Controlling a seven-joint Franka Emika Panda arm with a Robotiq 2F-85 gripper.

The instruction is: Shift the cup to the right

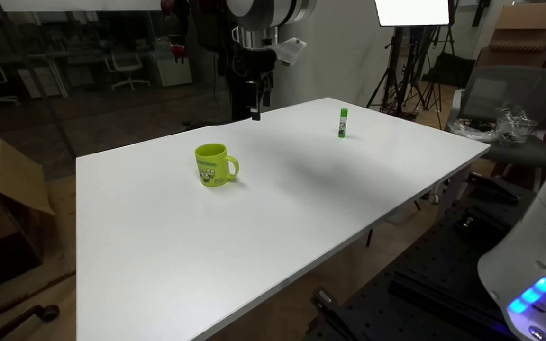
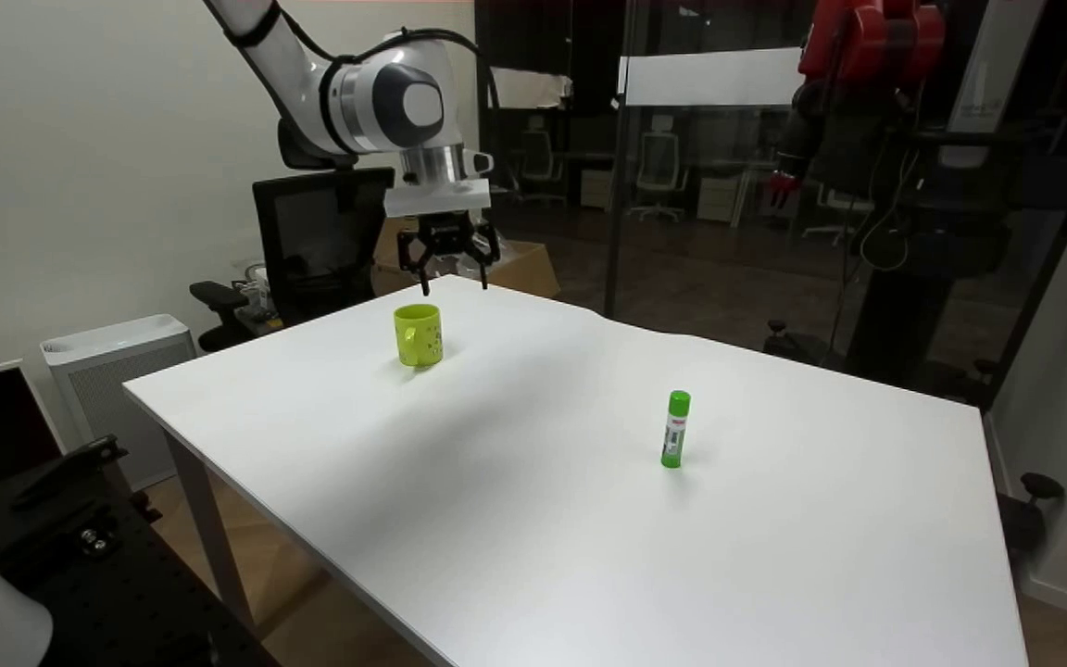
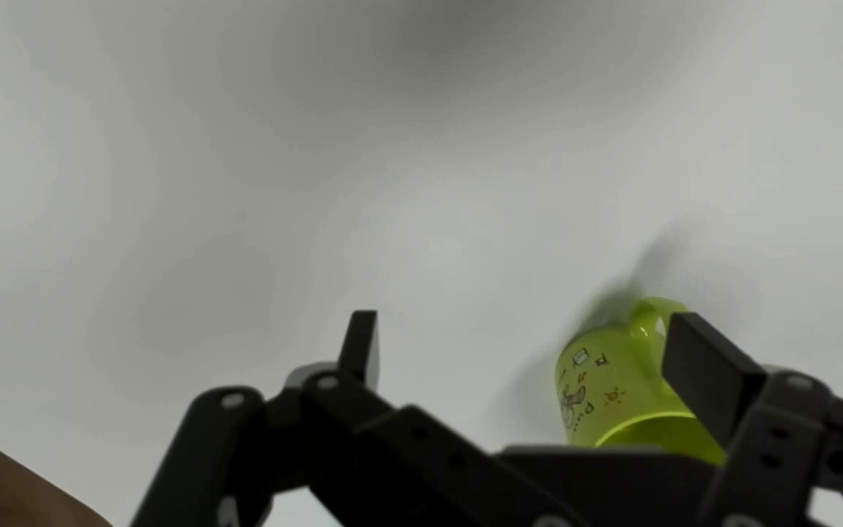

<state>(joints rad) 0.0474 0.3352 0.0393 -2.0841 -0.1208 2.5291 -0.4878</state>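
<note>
The cup, a small lime mug with printed drawings and a loop handle, stands upright on the white table in both exterior views (image 1: 211,166) (image 2: 419,337). In the wrist view the cup (image 3: 604,384) is at the lower right, partly hidden behind the right finger and the gripper body. My gripper (image 2: 455,289) is open and empty, raised above the table near the cup and not touching it. It also shows side-on in an exterior view (image 1: 261,110). In the wrist view its fingers (image 3: 524,318) are wide apart with bare table between the tips.
A slim green marker-like stick (image 1: 342,124) stands upright on the table (image 1: 168,265), well away from the cup; it also shows in an exterior view (image 2: 675,431). A cardboard box (image 1: 12,189) is beyond the table edge. A black chair (image 2: 325,241) stands behind the table.
</note>
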